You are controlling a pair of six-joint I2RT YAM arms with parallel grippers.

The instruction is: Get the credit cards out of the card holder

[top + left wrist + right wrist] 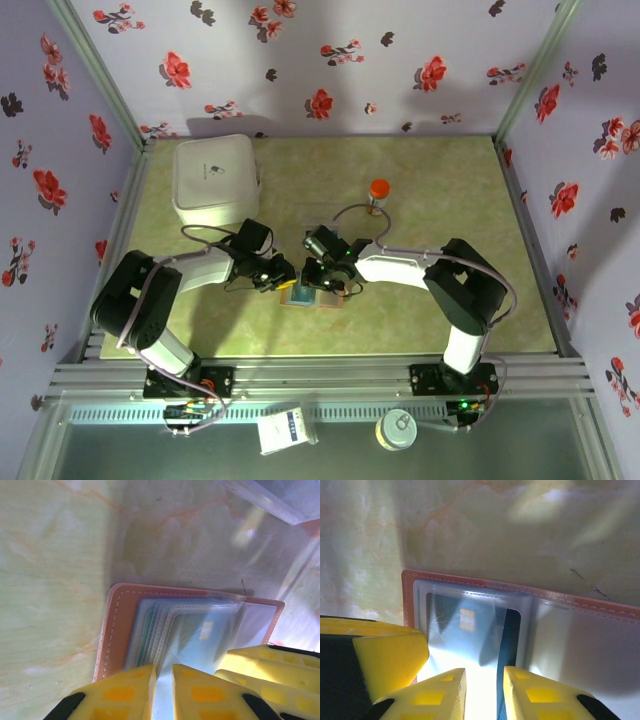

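Top view: card holder is mostly covered by left gripper and right gripper. Left wrist: cards are blurred behind sleeves, count indeterminate. Right wrist: card holder is cut off at right edge; any grip on cards unconfirmed.

Tool over credit card; brown card holder

Holder mid-table, cards in its sleeves. Box back-left, bottle behind-right. Left gripper at holder's left, right gripper at its right.
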